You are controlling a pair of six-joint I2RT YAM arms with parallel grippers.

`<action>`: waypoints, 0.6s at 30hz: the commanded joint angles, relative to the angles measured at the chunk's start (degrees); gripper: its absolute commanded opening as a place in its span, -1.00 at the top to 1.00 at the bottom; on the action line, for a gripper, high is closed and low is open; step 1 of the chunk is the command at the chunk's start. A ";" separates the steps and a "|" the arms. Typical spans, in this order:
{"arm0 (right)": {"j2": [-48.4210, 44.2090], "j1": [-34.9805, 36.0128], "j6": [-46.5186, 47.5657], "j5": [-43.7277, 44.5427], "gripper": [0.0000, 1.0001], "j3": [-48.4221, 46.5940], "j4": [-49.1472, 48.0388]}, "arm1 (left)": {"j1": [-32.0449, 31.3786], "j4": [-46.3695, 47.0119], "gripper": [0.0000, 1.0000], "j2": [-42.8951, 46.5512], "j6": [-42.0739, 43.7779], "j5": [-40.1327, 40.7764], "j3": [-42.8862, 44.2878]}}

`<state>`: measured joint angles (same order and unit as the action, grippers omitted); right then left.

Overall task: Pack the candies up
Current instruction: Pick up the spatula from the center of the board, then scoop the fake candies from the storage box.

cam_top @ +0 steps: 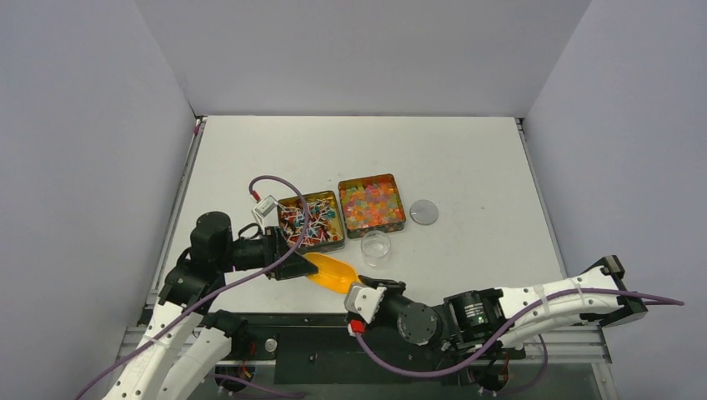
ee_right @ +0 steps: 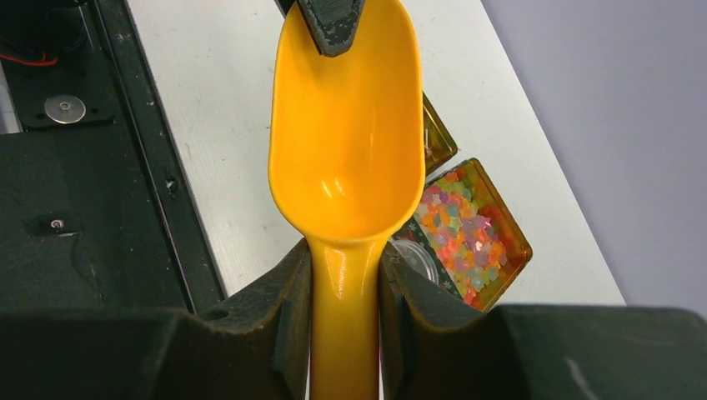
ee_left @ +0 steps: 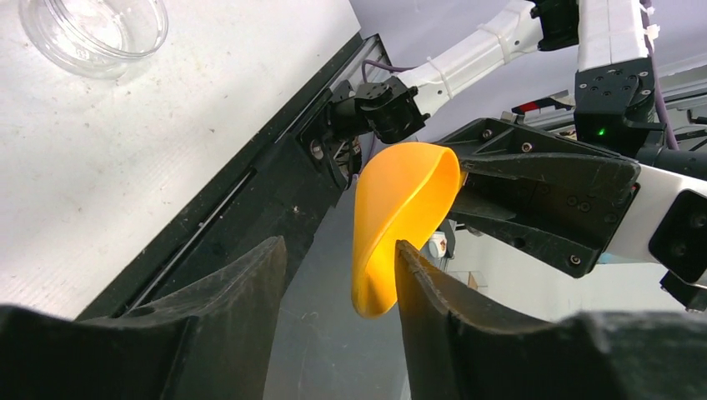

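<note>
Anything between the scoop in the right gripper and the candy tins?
Yes: the left gripper sits at the orange scoop's mouth, jaws apart around its lip, close beside the tin of wrapped candies. The right gripper holds the handle.

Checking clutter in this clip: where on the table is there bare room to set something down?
Bare: the far strip between the wrapped-candy tin, bead tin and the back wall; also the right side past the clear lid. Crowded: near centre, where left pincer and right pincer meet at the orange scoop, beside the clear dish.
</note>
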<state>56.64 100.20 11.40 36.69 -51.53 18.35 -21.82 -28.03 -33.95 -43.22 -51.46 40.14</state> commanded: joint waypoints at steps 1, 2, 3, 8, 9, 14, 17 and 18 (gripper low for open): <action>-1.46 -0.28 -2.01 2.80 1.00 -2.13 1.44 | -0.24 1.82 0.00 -0.55 0.98 0.75 2.06; -1.45 -0.45 -2.44 2.89 1.00 -2.20 1.83 | -0.24 1.09 -0.01 -0.75 1.77 1.06 2.40; -1.56 -1.04 -3.01 2.87 1.00 -2.31 2.63 | -0.24 0.58 -0.06 -1.15 2.24 1.77 3.26; -2.65 -5.91 -5.43 -0.34 1.00 -2.27 5.17 | -0.15 -3.46 -0.33 -2.35 6.03 7.67 6.17; -3.09 -7.64 -5.97 -1.47 1.00 -2.22 5.68 | -0.15 -4.52 -0.40 -2.59 6.48 8.96 6.95; -3.21 -14.06 -7.39 -4.88 1.00 -2.96 8.45 | -0.06 -7.74 -0.66 -2.91 10.30 19.35 9.16; -1.61 -16.75 -7.88 -6.59 1.00 -4.63 11.36 | -0.06 -8.92 -0.96 -3.45 11.72 24.12 9.86; -1.22 -17.88 -7.88 -6.96 1.00 -5.51 12.02 | -0.06 -9.08 -0.99 -3.60 12.30 26.21 9.95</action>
<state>54.41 85.52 5.08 32.45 -52.66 27.42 -21.80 -35.20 -36.93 -34.92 -35.20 47.05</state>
